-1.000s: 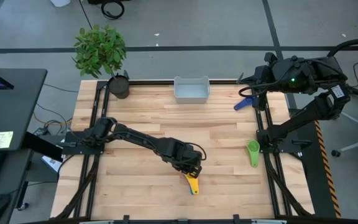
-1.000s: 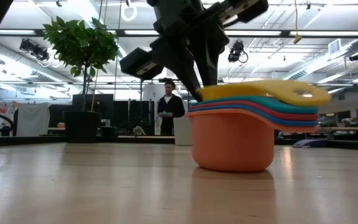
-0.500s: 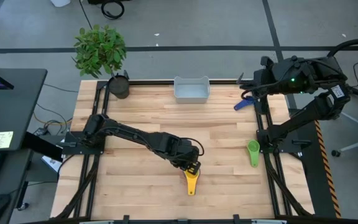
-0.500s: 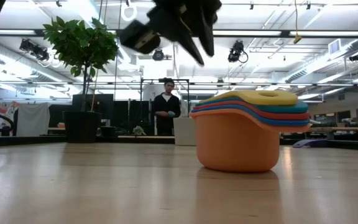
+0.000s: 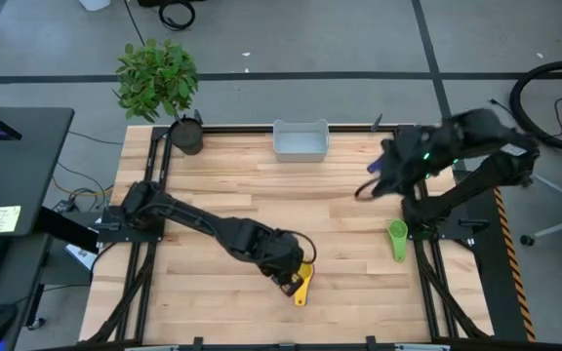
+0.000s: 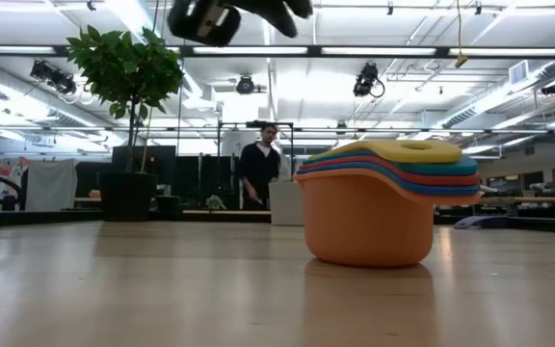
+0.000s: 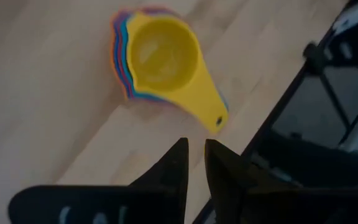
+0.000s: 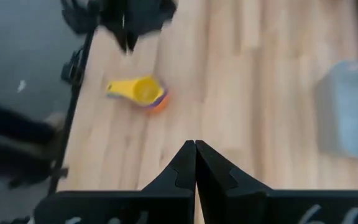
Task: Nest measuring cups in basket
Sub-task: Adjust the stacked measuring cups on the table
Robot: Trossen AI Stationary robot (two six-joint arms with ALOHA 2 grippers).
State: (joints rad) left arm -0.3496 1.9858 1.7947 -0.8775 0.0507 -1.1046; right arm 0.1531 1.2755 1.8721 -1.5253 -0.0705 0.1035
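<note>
While the nested stack of measuring cups (image 6: 385,202), yellow on top and orange outermost, sits on the worktop (image 5: 222,185) near its front edge, the left gripper (image 5: 283,280) hangs just beside it, its fingers (image 7: 174,168) a narrow gap apart and holding nothing. The right gripper (image 5: 371,187) is over the worktop's right side, closed and empty. A green measuring cup (image 5: 397,239) lies at the right edge. The basket (image 5: 301,139) stands at the back edge.
</note>
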